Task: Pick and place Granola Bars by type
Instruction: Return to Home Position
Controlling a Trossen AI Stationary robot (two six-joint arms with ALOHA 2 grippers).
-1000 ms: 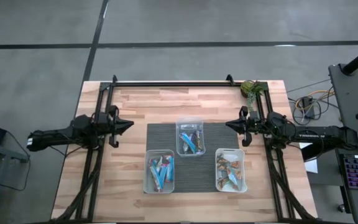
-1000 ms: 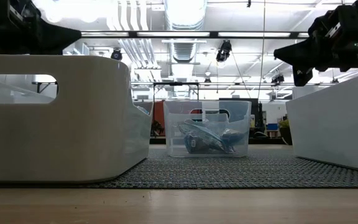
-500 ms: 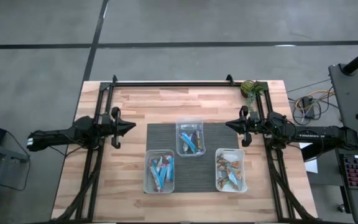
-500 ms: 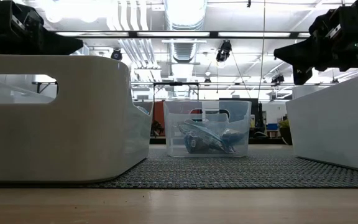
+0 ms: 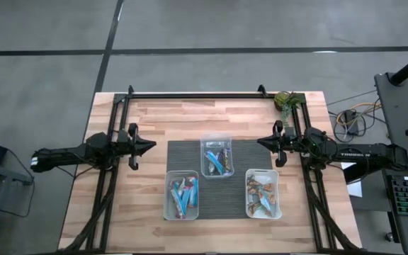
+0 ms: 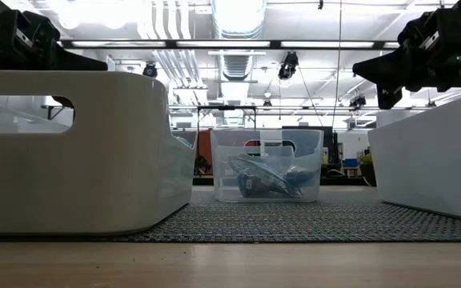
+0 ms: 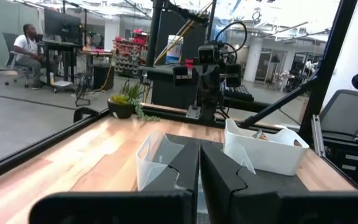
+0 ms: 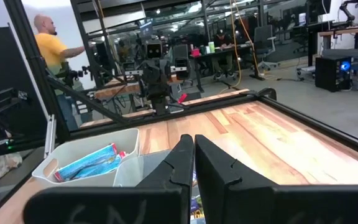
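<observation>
Wood counter (image 5: 154, 117), grey mat in the middle. Your granola bars (image 5: 183, 195) lie sorted by type in three tubs (image 5: 263, 171) on it. Left pincer (image 5: 149, 144) and right pincer (image 5: 261, 143) hang at opposite sides, fingers together and empty, likely parked clear of the tubs.

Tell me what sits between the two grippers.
High view: the middle clear tub, on the dark mat, lies between the left gripper and right gripper.

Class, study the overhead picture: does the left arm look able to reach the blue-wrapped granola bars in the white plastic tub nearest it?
Probably yes. The left hand hangs shut near the open-topped white plastic tub of blue-wrapped granola bars, with nothing between them.
</observation>
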